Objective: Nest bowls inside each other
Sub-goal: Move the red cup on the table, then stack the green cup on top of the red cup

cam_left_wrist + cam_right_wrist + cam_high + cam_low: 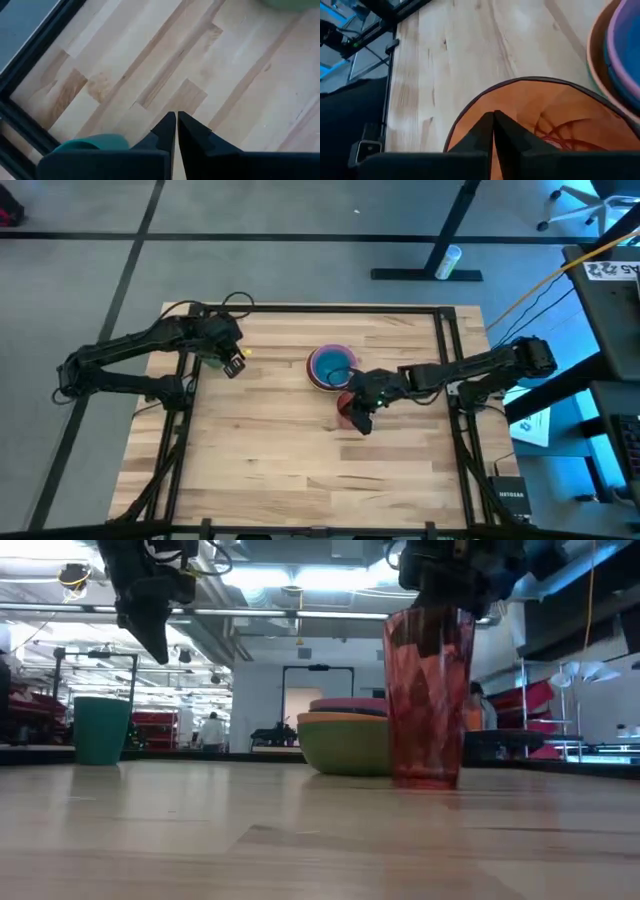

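The see-through red cup stood upright on the desk, nearest the low camera and just in front of the stacked bowls. The right gripper was directly over the cup's mouth; in the right wrist view its jaws were pressed together, tips down inside the cup's rim, and whether they touched the wall could not be told.

The bowls sat nested near the desk's centre, toward its far edge. From above, a blue bowl lay innermost, a pink rim around it and an orange rim outside that. In the low view the stack showed a green bowl at the bottom, then an orange band and a pink rim on top. The cup stood just beside the stack, on its near right side.

The left gripper hung above the far left part of the desk, well apart from the stack, jaws closed on nothing. A dark-green cup stood upright below it, near the desk's left rail.
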